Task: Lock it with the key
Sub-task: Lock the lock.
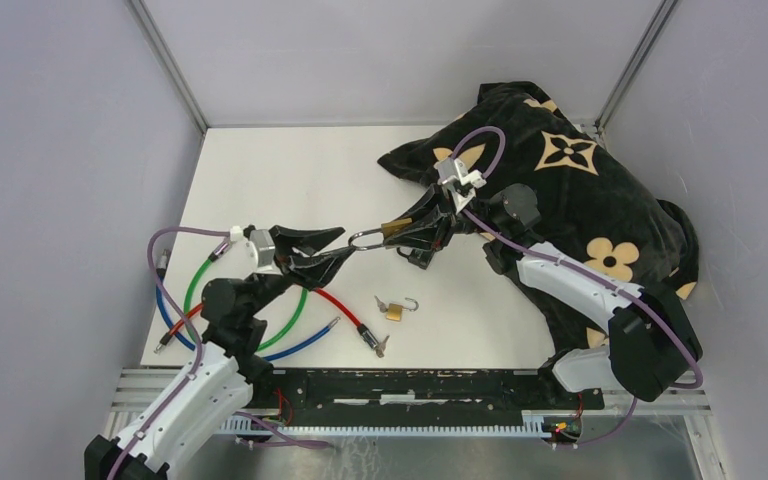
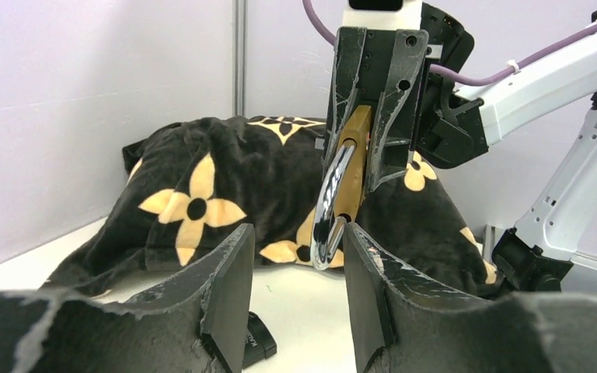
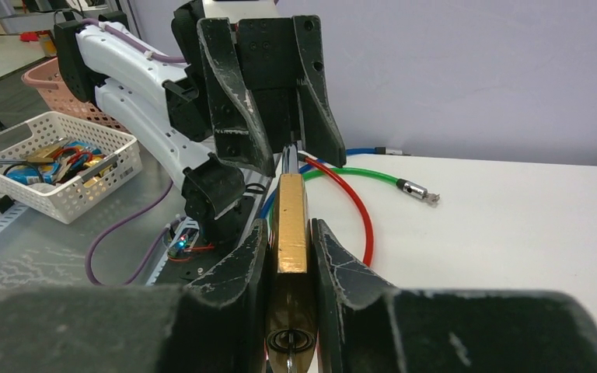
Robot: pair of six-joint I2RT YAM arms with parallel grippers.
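The right pincer (image 3: 289,241) pinches the padlock (image 3: 291,221) body, steadying it aloft. The left pincer (image 2: 298,264) stands spread around the shackle (image 2: 328,214), apparently to press it home.

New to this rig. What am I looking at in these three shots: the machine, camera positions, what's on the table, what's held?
Two small robot arms are bolted at the near edge of a table. The wide picture comes from a fixed camera above and behind them; the other two come from a camera on each wrist, looking along its fingers. The right gripper is clamped on a brass padlock. The left gripper stands open at the padlock's steel shackle. On the table lie a black flowered cloth, coloured cables and a second small padlock.
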